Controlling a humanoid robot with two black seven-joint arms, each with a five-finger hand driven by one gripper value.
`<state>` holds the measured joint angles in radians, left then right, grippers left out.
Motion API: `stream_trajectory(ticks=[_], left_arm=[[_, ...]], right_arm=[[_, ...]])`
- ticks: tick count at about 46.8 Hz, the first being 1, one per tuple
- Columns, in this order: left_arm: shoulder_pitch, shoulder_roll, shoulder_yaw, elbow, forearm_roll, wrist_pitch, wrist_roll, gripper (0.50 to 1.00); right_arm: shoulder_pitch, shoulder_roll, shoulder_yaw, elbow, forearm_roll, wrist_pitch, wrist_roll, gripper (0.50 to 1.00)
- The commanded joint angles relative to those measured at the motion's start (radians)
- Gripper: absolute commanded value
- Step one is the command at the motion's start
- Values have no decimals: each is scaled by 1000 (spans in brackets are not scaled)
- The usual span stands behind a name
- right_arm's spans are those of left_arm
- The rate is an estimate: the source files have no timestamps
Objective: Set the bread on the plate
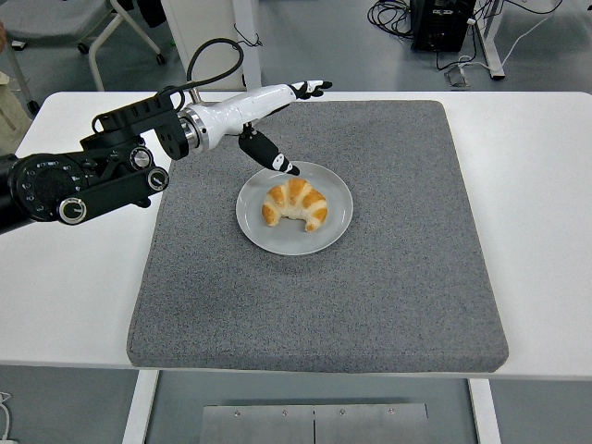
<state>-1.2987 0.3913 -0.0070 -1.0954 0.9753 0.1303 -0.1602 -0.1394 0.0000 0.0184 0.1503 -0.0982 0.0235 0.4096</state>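
A golden croissant (295, 204) lies on the grey round plate (336, 225), near the middle of the dark grey mat (398, 268). My left hand (294, 125) hangs above and behind the plate, white with black fingertips. Its fingers are spread: several point toward the back right and the thumb (277, 160) points down at the plate's rear rim. It holds nothing and does not touch the croissant. The black left arm (83, 180) comes in from the left edge. No right arm shows.
The white table (536, 185) carries the mat. On the floor behind stand an office chair (65, 23), a white cabinet base (217, 42) and black cables (398, 14). A cable loop (217, 55) rises from my left wrist.
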Motion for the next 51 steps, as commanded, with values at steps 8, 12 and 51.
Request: stream_trajectory(ticks=[8,12,51], left_arm=[[-16,18,-90,18,-231,-46,1,975],[-16,21,-116,37,-263,-49,-2,975],[90,-201,-481,528,-829,-244,-53,975]], right_arm=[[0,0,0,0,0,-1,0,1000],[1,0,0,0,0,-1,0,1000],[0,0,0,0,0,-1,0,1000]])
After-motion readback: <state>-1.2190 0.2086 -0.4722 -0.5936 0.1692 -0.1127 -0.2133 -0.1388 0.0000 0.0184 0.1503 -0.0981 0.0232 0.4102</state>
